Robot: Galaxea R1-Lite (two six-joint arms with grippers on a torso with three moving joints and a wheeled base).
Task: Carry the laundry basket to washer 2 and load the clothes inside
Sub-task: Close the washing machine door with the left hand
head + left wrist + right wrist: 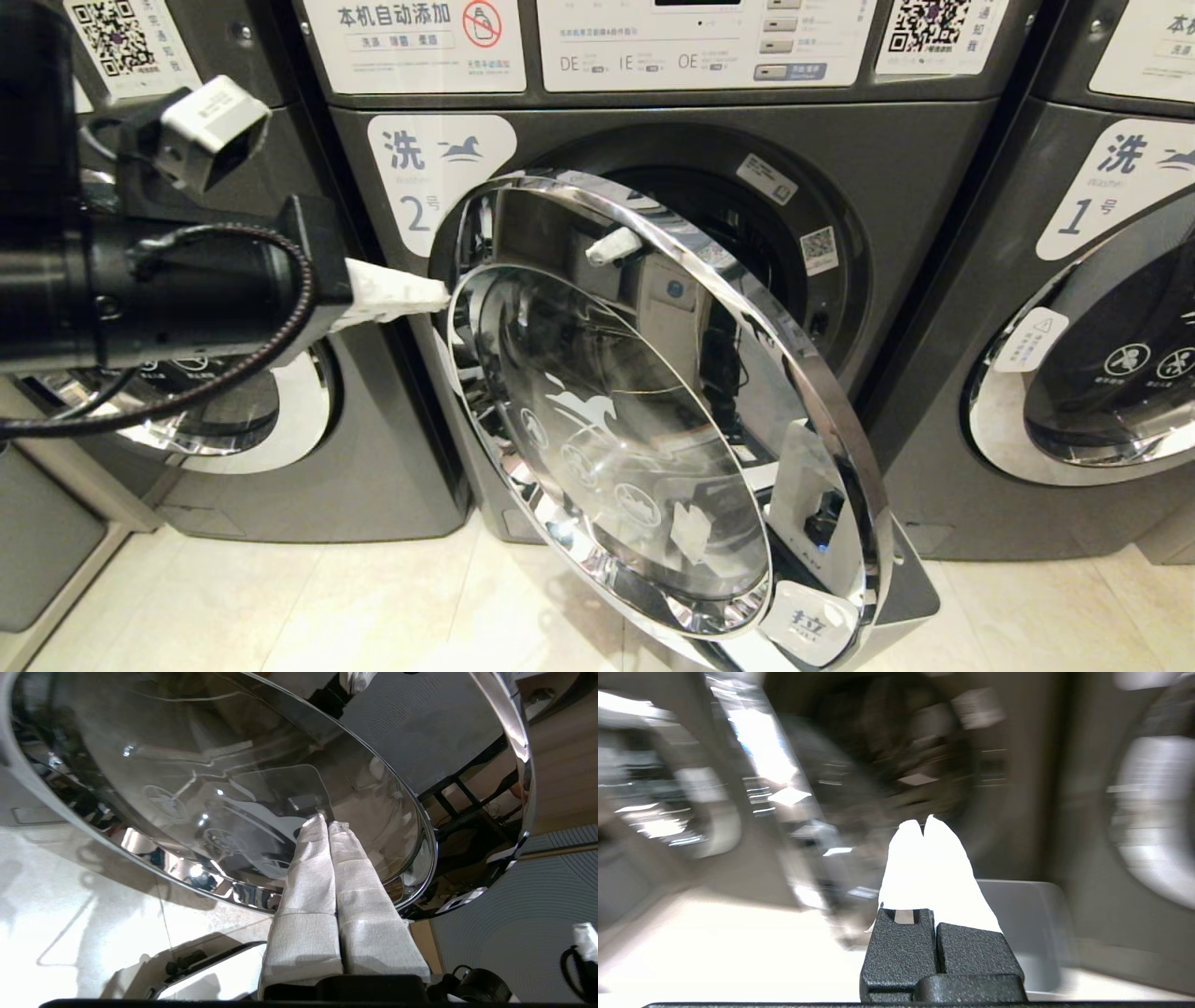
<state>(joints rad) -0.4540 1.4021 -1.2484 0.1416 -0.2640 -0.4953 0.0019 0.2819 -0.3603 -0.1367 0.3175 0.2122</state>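
Washer 2 [425,177] stands in the middle of the head view. Its round chrome and glass door [607,420] is swung open toward me, and the dark drum opening [747,252] shows behind it. My left gripper [439,297] reaches in from the left with its white-wrapped fingers shut and empty, tips at the door's hinge-side rim. In the left wrist view the left gripper [327,823] points at the door glass [233,774]. My right gripper [923,823] is shut and empty. The grey laundry basket [1027,924] sits on the floor just beyond it. The clothes are out of view.
Washer 1 [1083,215] stands at the right with its door shut. Another washer [280,448] stands at the left behind my left arm. Pale floor tiles [327,607] lie in front. The open door leans out over the floor.
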